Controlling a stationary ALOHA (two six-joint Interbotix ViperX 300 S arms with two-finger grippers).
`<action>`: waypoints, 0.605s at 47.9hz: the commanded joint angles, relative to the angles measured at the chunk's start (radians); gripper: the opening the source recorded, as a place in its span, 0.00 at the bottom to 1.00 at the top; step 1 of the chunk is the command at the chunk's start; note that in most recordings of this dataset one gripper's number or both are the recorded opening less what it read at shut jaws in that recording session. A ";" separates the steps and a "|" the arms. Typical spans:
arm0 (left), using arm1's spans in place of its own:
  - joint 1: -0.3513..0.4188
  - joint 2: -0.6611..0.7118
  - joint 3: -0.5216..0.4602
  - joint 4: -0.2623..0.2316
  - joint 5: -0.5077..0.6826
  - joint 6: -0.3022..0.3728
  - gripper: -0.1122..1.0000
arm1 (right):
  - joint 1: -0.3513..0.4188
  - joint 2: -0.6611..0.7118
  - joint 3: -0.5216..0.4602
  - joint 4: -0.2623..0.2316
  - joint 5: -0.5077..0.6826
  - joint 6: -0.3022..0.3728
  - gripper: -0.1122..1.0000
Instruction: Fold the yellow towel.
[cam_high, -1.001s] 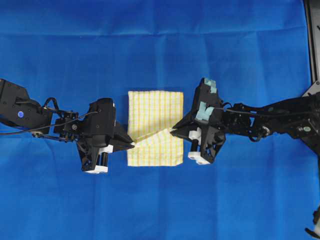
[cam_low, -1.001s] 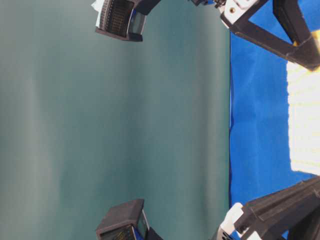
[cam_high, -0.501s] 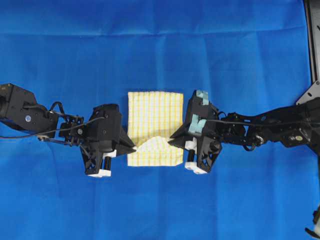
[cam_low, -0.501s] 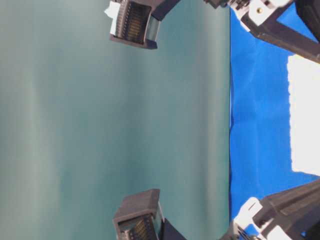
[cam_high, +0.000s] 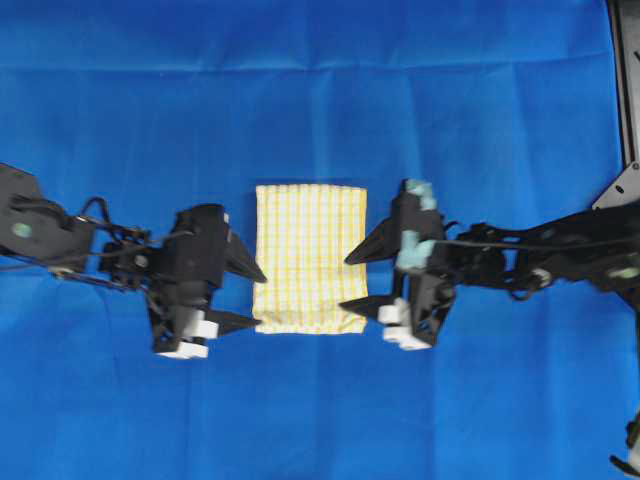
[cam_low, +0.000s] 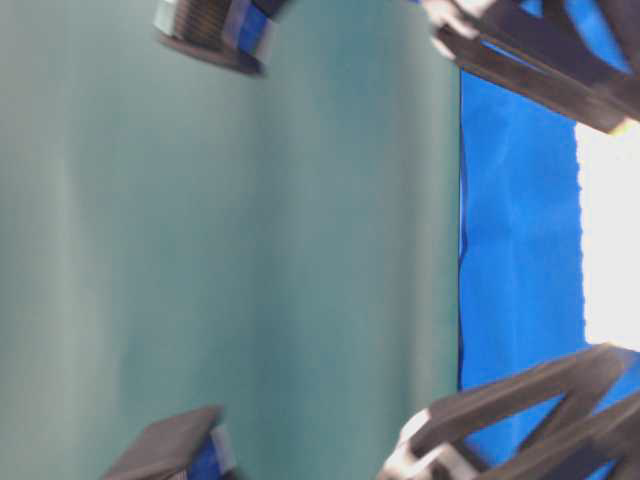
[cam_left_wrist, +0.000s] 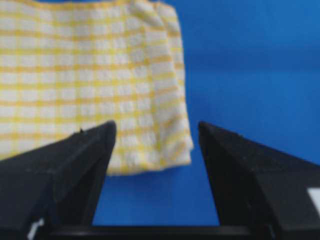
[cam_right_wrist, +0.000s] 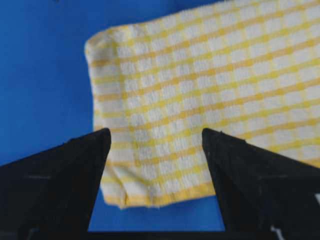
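Yellow towel (cam_high: 308, 258) folded flat on blue cloth (cam_high: 320, 90) — left gripper (cam_high: 252, 297) and right gripper (cam_high: 357, 280) flanking it, fingers spread, holding nothing.

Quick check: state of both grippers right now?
Left gripper: open, holding nothing, beside the cream-and-yellow checked towel.
Right gripper: open, holding nothing.

Place: you were at a robot lab bench, not a home.
Surface: a plain blue cloth (cam_high: 320, 90) covered the whole table.
Backdrop: the table-level view showed you a bare teal wall (cam_low: 230, 250).
Rig: a black frame strut (cam_high: 625, 80) stood at the edge.
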 joint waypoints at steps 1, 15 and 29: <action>0.000 -0.094 0.014 0.002 0.037 -0.002 0.64 | 0.005 -0.103 0.029 -0.005 -0.009 -0.015 0.75; -0.002 -0.301 0.169 0.002 0.015 -0.009 0.63 | 0.005 -0.408 0.224 -0.005 -0.012 -0.086 0.75; 0.002 -0.511 0.333 0.002 -0.072 0.002 0.63 | 0.005 -0.669 0.353 -0.006 0.041 -0.184 0.75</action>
